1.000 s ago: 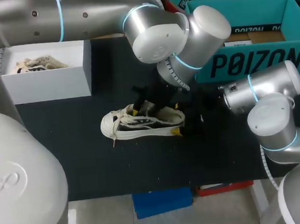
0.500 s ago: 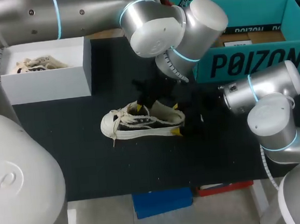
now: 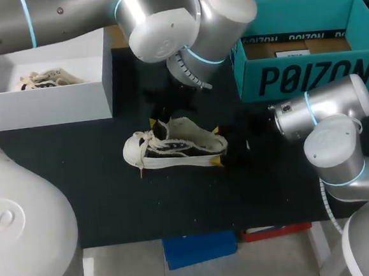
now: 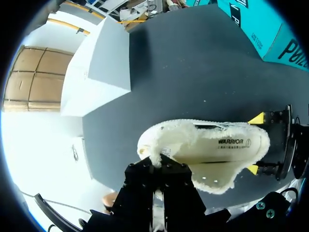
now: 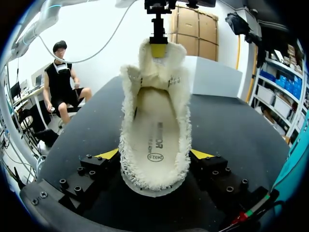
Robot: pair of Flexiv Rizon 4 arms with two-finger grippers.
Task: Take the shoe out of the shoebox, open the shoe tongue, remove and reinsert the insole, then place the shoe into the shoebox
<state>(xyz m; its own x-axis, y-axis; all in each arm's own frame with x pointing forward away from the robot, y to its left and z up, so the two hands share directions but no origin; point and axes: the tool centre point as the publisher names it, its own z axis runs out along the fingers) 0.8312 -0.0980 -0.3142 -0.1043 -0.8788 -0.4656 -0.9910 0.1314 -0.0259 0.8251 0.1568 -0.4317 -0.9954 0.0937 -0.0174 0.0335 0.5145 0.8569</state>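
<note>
— What's on the black table (image 3: 113, 201)?
— The shoe (image 3: 173, 153), on its sole near the middle, toe toward my left. It's outside the white shoebox (image 3: 47, 104), which sits apart at the far left.
— And the left gripper (image 4: 155, 163)?
— Over the front of the shoe, fingers pinched together on the fleecy tongue (image 5: 153, 72), which it holds raised.
— The right gripper (image 5: 154, 154)?
— At the heel. Its fingers stand wide, one yellow tip pressed to each side, so it has the shoe clamped there.

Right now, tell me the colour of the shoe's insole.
Cream insole with dark print, clearest in the right wrist view.
</note>
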